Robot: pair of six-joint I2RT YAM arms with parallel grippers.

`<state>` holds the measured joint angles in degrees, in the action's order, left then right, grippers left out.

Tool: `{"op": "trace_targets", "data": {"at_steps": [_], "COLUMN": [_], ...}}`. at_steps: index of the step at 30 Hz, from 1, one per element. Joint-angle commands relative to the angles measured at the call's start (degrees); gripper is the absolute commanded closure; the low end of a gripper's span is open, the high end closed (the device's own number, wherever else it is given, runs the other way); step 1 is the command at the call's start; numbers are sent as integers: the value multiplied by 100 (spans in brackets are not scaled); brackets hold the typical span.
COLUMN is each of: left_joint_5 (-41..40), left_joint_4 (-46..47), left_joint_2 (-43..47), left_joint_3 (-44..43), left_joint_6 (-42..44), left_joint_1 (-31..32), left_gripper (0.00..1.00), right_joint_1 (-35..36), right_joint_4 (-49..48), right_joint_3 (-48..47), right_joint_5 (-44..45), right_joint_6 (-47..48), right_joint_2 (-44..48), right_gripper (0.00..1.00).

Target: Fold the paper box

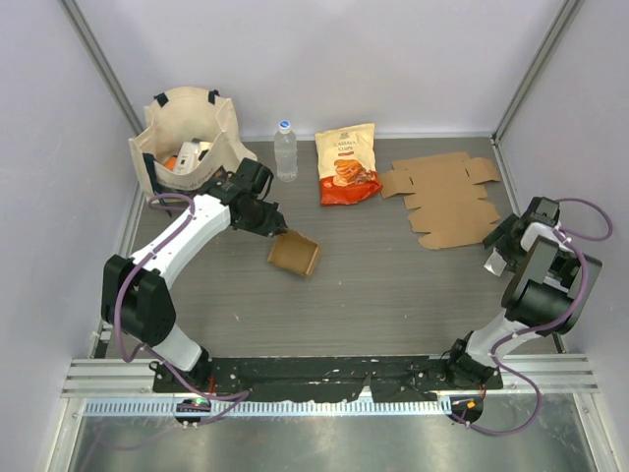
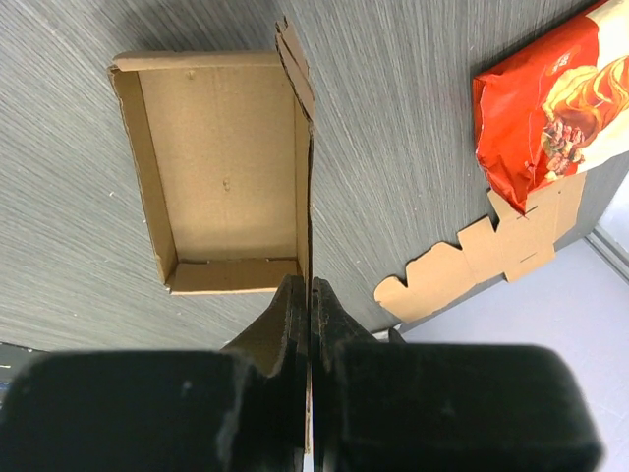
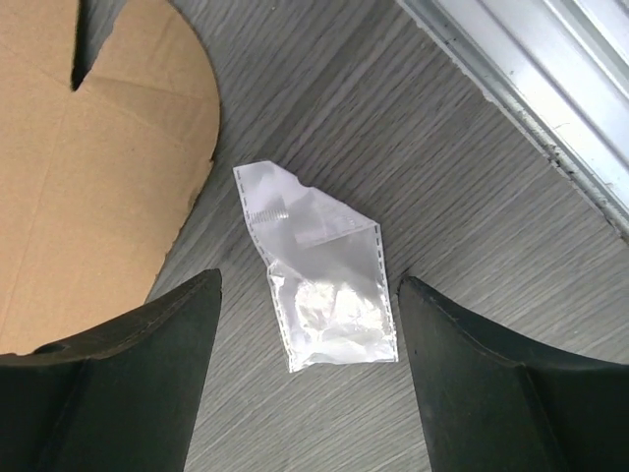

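Observation:
A small brown paper box (image 1: 295,254), partly folded into an open tray, is held up above the table's middle left by my left gripper. In the left wrist view the box (image 2: 226,187) shows its open inside, and my left gripper (image 2: 311,295) is shut on its upright side wall. In the top view the left gripper (image 1: 273,226) is at the box's far left edge. A flat unfolded cardboard blank (image 1: 447,197) lies at the back right; it also shows in the right wrist view (image 3: 88,177). My right gripper (image 3: 310,283) is open and empty over a small clear plastic bag (image 3: 319,270), at the right of the table (image 1: 501,251).
A red-and-yellow chips bag (image 1: 347,163) and a water bottle (image 1: 285,149) stand at the back middle. A cream tote bag (image 1: 187,143) with items in it sits at the back left. An aluminium frame rail (image 3: 531,88) runs along the right edge.

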<state>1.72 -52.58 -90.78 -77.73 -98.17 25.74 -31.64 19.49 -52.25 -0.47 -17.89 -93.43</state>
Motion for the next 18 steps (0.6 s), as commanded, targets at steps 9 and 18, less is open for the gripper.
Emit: {"op": "trace_targets", "data": {"at_steps": [9,18], "left_joint_5": [92,48], "left_joint_4": [-33,-16], "left_joint_2": [157,175], "left_joint_3": [-84,-66], "left_joint_6": [96,26], "left_joint_1": [-34,-42], "left_gripper": [100,100], "right_joint_1": [404,606], "right_joint_4": [829,653], "right_joint_3": [-664,-515], "right_joint_5": [1269,1225], "right_joint_6": [-215,-206], "right_joint_2": [-747,-212], "right_gripper": [54,86]}}
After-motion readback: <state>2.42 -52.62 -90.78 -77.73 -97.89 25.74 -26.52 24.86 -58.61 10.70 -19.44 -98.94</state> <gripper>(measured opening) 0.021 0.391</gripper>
